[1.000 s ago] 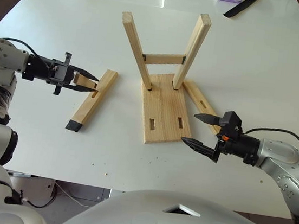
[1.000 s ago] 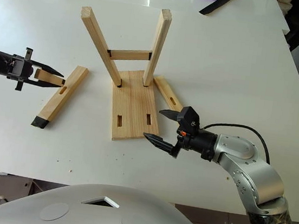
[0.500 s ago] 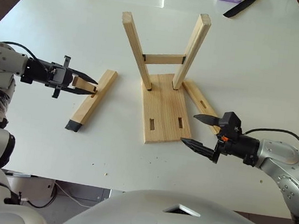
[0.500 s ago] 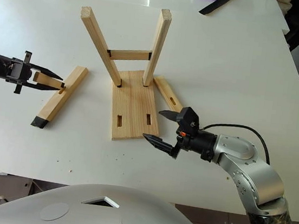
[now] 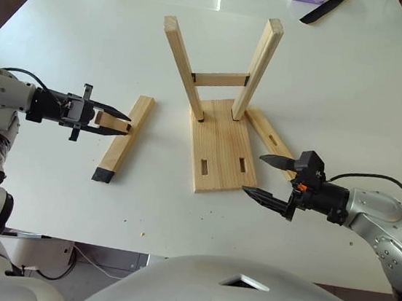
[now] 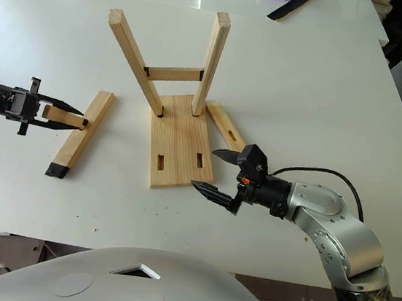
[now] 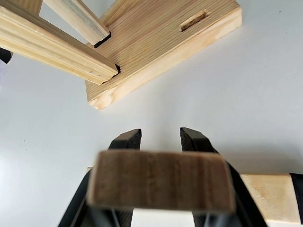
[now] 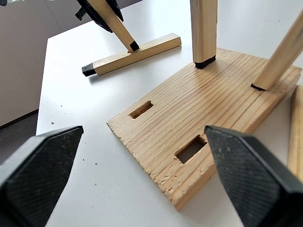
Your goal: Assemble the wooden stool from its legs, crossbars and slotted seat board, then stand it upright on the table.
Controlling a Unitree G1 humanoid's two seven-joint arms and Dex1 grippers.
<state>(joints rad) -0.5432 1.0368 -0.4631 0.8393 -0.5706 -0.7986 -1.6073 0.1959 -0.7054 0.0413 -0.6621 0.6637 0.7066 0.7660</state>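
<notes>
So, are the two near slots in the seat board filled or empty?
Empty. Both near slots in the seat board show as open holes; two legs stand in the far pair.

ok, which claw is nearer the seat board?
Right. The right claw sits open at the near right corner of the seat board; the left claw, shut on a crossbar, is farther off to its left, beyond the loose leg.

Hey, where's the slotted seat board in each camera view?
Left eye view: seat board lies flat mid-table.
Right eye view: board mid-table, a little left of centre.
Left wrist view: board beyond the held crossbar, one corner nearest.
Right wrist view: board close ahead of the right gripper.
Shared landmark: two upright legs standing in its far slots.
</notes>
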